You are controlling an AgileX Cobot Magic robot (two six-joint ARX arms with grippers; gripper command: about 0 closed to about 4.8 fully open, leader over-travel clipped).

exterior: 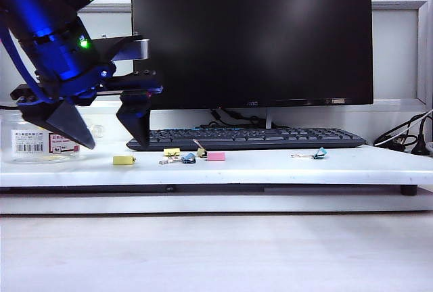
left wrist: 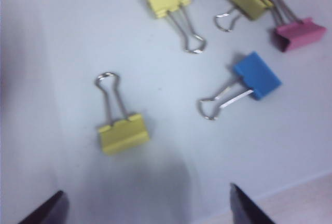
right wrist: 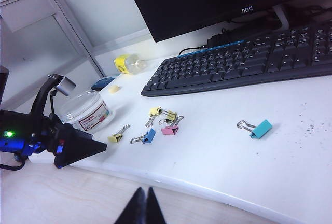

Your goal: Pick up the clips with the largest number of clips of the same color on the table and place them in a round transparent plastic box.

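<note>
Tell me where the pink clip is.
In the exterior view the pink clip lies mid-table before the keyboard, right of a yellow clip and a blue clip.

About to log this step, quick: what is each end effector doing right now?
Left end effector: open, empty, above the table near the yellow clips.
Right end effector: shut, holding nothing, away from the clips.

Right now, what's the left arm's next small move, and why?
Probably lower the left pincer onto the nearest small yellow binder clip. Its jaws stand open above the white table, that clip lies apart from the others, and no clip shows in the round transparent plastic box. The right pincer is shut, off to the side.
</note>
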